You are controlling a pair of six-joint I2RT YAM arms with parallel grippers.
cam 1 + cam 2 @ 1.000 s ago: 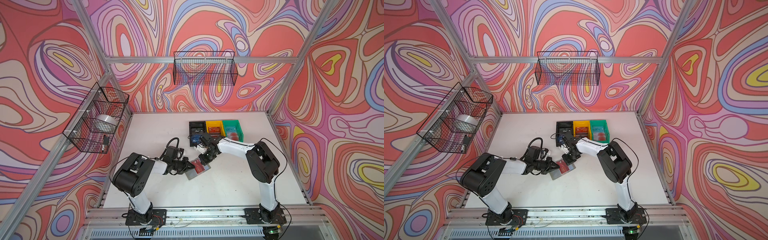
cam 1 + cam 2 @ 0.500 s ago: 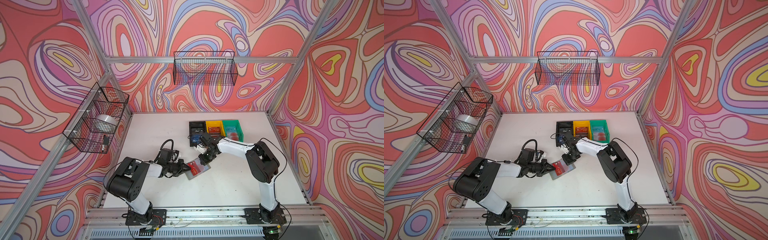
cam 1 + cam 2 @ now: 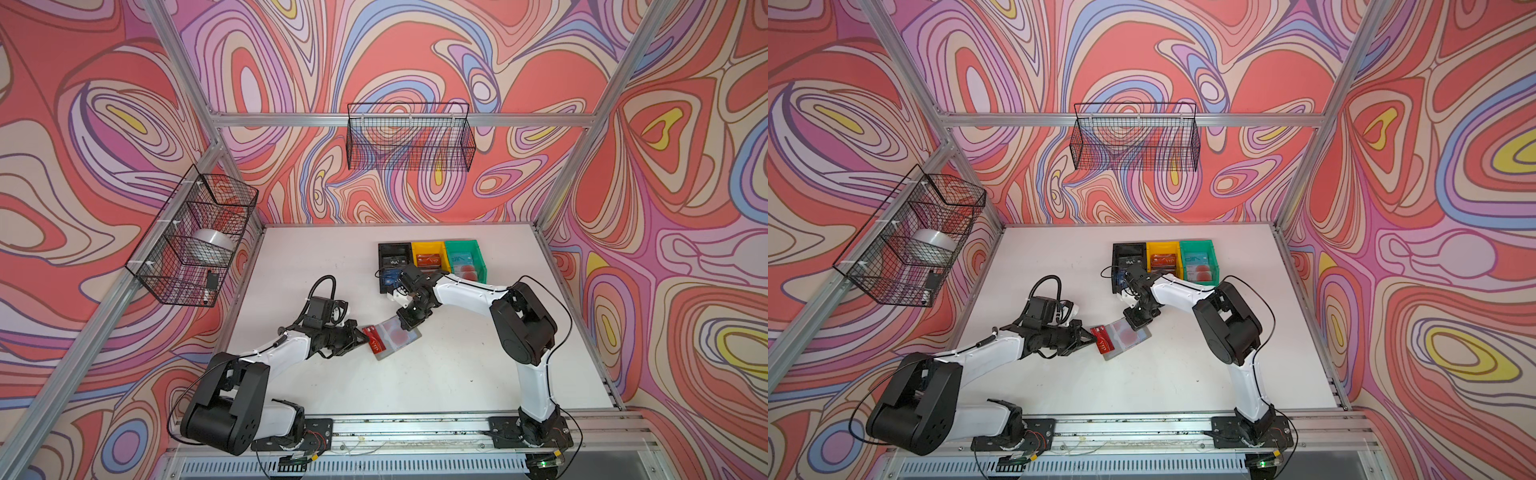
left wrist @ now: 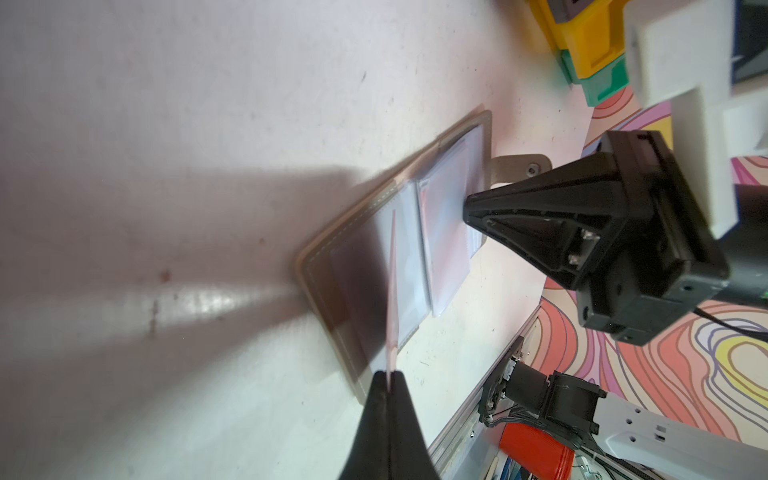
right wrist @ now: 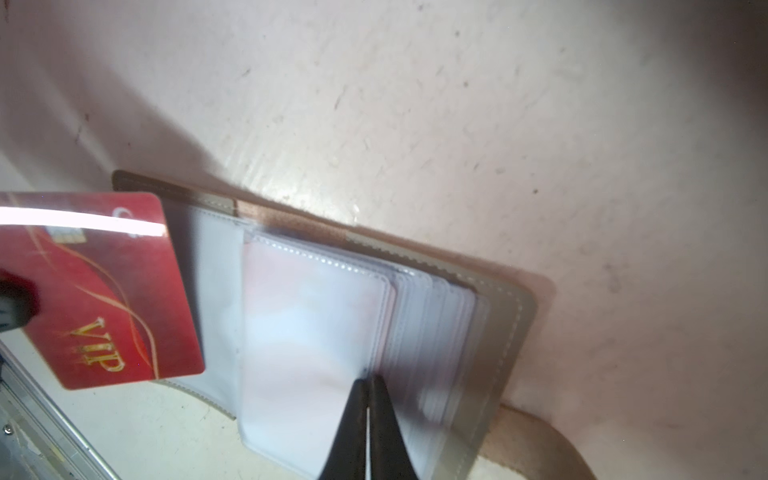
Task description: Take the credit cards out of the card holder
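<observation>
Drawn back a little, left tool (image 3: 365,337) grips red card (image 3: 375,341), sliding it from holder (image 3: 400,345), open on bench (image 3: 436,374); right tool (image 3: 404,322), closed on a sleeve (image 5: 316,332), anchors holder against the pull.

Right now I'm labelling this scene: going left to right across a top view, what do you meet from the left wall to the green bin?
Wire basket → left gripper → red card → card holder → green bin.
</observation>
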